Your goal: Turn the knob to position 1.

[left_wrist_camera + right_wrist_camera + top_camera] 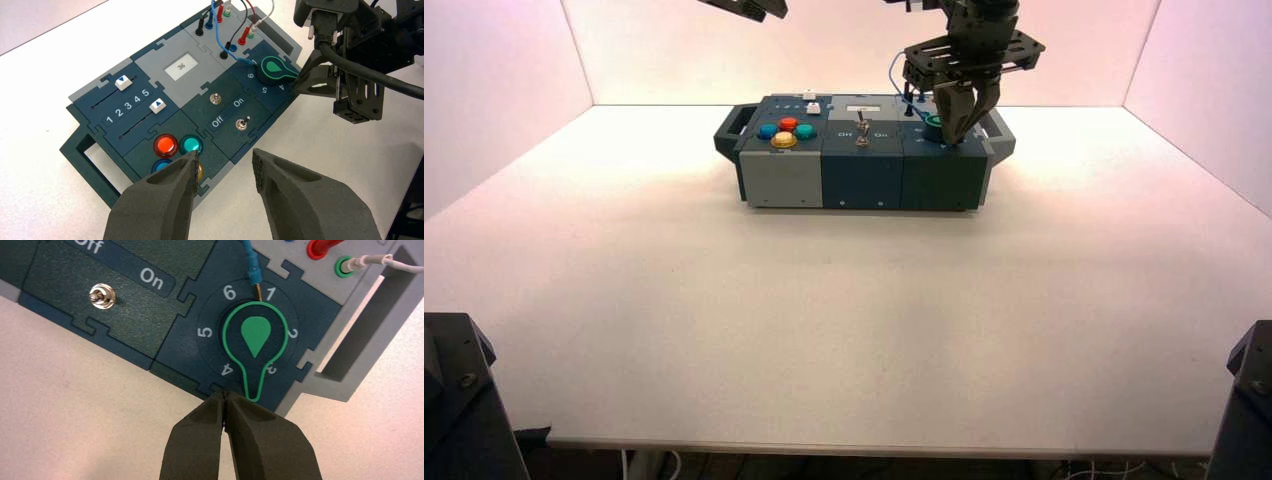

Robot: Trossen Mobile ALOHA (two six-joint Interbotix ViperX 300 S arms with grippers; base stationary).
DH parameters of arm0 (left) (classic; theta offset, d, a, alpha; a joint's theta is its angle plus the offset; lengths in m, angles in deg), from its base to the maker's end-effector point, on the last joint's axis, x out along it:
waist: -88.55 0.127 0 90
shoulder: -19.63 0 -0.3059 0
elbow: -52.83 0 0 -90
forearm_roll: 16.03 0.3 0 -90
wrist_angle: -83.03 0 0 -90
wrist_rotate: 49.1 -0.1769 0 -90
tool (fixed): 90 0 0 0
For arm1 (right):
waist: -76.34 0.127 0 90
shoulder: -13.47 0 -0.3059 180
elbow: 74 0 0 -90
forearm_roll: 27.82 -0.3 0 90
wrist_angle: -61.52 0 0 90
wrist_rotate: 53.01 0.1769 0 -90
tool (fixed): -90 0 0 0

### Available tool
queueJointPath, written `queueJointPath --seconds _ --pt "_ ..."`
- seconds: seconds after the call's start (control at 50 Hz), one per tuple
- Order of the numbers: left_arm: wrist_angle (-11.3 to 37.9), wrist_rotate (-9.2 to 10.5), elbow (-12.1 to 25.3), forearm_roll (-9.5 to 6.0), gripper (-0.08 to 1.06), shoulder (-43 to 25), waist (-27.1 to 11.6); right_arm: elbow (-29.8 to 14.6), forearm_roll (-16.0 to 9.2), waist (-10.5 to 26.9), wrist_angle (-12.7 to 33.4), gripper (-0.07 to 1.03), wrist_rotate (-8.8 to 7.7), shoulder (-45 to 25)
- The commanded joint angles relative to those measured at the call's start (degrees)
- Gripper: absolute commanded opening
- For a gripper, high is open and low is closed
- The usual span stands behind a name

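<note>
The knob (255,335) is a dark round dial with a green outline and a green pointer tab, on the box's right end (934,122). Its tab points between the numbers 3 and 4. My right gripper (225,396) is shut and empty, its tips at the box's front edge just beside the tab's tip. It shows over the knob in the high view (956,128) and in the left wrist view (301,82). My left gripper (225,167) is open and empty, held high above the box's left part (749,8). The knob also shows in the left wrist view (274,70).
The box (784,180) stands at the table's far middle. It bears coloured push buttons (786,132), a metal toggle switch (101,295) between Off and On, two sliders (123,82), a small display (181,66) and plugged wires (235,30). A blue wire tip (254,277) lies near number 1.
</note>
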Motion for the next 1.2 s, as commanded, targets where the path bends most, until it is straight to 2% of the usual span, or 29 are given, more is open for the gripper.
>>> queueJointPath --seconds 0.02,0.6,1.2 --pt "-0.18 -0.44 0.53 -0.35 0.58 0.7 0.0 -1.76 0.53 -0.79 -0.26 -0.02 -0.09 1.05" --pt "-0.09 -0.44 0.53 -0.35 0.58 0.7 -0.09 -3.78 2.55 -3.69 0.44 -0.02 -0.09 0.79" --pt "-0.18 -0.44 0.53 -0.35 0.58 0.79 0.0 -7.65 3.78 -4.04 0.44 -0.02 -0.18 -2.55"
